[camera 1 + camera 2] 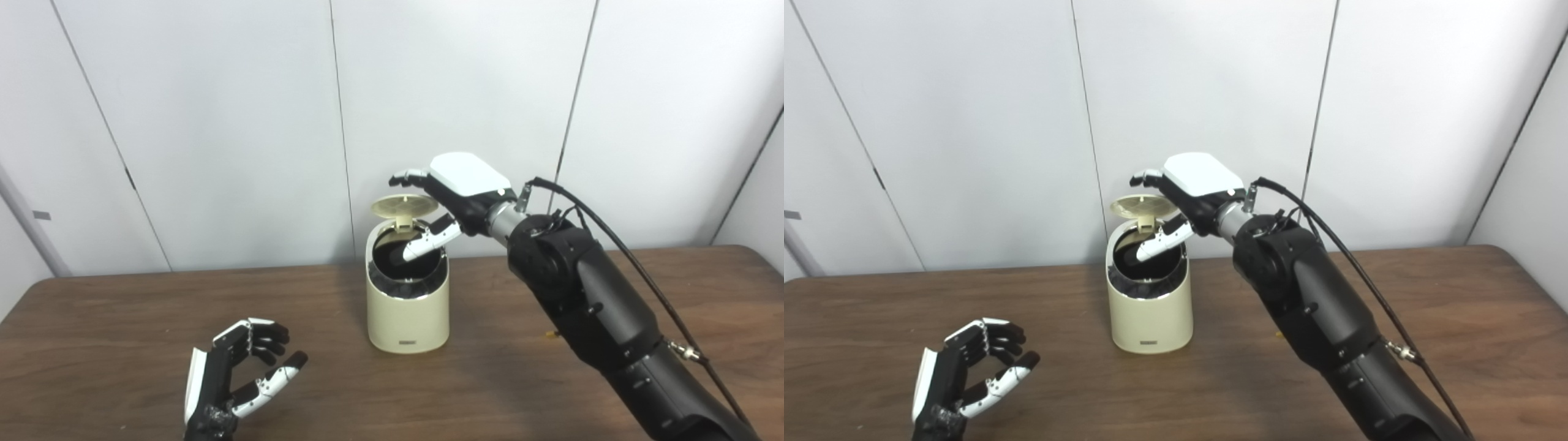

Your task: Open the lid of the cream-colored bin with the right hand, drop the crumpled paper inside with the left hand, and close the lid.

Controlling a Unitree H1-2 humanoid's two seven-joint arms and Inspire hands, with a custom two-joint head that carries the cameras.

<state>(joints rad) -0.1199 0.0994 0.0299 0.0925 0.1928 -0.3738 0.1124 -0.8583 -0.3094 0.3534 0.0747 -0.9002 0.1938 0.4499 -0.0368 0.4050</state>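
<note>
Brown wood table (pixel 122 318) bearing cream bin (pixel 407 318), white panel wall (pixel 214 122) behind.

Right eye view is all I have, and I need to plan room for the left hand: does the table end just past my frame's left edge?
Observer: Nearly. The left eye view shows the table ending in a rounded far-left corner, well to the left of the left hand.
Operator: Is the crumpled paper lying on that extra stretch?
Observer: No paper shows there in the left eye view. Only bare wood is visible between the hand and the corner.
</note>
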